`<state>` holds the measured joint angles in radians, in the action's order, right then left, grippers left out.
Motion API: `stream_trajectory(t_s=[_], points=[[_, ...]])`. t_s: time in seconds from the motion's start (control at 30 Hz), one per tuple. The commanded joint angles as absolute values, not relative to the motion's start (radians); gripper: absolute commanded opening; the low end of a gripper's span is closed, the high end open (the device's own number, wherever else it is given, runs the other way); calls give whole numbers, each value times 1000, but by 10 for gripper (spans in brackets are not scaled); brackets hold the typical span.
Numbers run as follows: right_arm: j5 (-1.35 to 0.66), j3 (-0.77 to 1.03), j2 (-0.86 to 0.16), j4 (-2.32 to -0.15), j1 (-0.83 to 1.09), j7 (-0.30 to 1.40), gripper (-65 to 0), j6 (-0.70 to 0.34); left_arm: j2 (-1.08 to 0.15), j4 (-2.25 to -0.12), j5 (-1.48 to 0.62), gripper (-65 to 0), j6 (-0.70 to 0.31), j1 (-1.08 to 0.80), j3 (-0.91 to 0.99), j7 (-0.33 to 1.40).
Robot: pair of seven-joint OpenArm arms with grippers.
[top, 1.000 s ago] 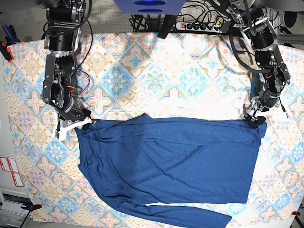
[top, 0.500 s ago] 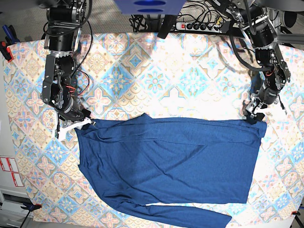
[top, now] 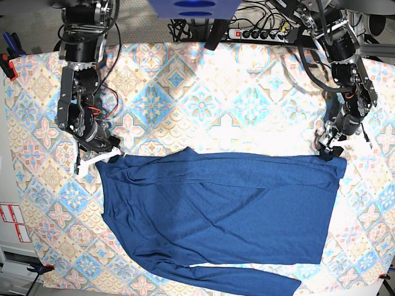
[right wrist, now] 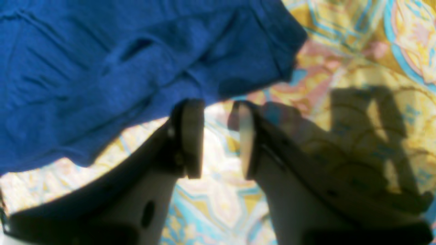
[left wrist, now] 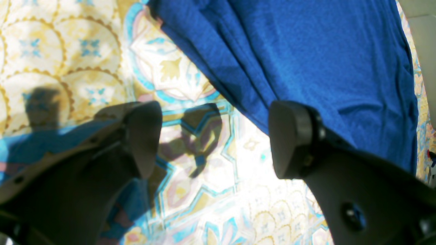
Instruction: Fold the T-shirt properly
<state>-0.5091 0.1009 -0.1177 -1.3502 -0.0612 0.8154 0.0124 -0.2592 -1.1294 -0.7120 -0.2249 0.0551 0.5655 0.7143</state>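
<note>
A: Any writing readable?
B: Red-and-white stickers (top: 12,221) at the lower left edge of the base view, print too small to read. No brand or print seen on the T-shirt (top: 228,213).

A: Whereabouts of the T-shirt?
B: Spread flat on the desk (top: 203,92), on its patterned cover, filling the lower half of the base view from left of centre to the right side. One sleeve trailing along the bottom edge of the frame. Top edge running roughly straight across the middle.

A: Left claw?
B: Left claw (top: 329,150) at the right of the base view, by the shirt's upper right corner. Spread wide in the left wrist view (left wrist: 213,137), bare patterned cover between the fingers (left wrist: 289,136), nothing gripped. Blue cloth (left wrist: 306,58) filling the upper right of that frame, its folded edge running down behind the right-hand finger; contact impossible to tell.

A: Right claw?
B: Right claw (top: 99,159) at the left of the base view, by the shirt's upper left corner. Parted only narrowly in the right wrist view (right wrist: 218,136), just patterned cover showing in the gap, no cloth pinched. Shirt edge (right wrist: 136,61) lying in the upper left of that blurred frame, just past the fingertips (right wrist: 192,136); touching or not, impossible to tell.
</note>
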Motion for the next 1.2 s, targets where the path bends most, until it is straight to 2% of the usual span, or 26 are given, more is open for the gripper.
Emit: stream_trajectory(t_s=[0.0, 0.63, 0.87, 1.17], points=[[-518, 105, -116, -1377, -79, 803, -473, 2, -272, -1145, -727, -175, -234, 68, 568, 702], [-518, 101, -104, -1377, -88, 803, -473, 2, -272, -1141, -714, -175, -234, 140, 568, 700], [-518, 101, -104, -1383, -82, 803, -473, 2, -311, -961, -725, -175, -234, 203, 570, 697], [-518, 101, -101, -1383, -81, 803, -473, 2, -294, -949, -725, -175, -234, 216, 570, 696]])
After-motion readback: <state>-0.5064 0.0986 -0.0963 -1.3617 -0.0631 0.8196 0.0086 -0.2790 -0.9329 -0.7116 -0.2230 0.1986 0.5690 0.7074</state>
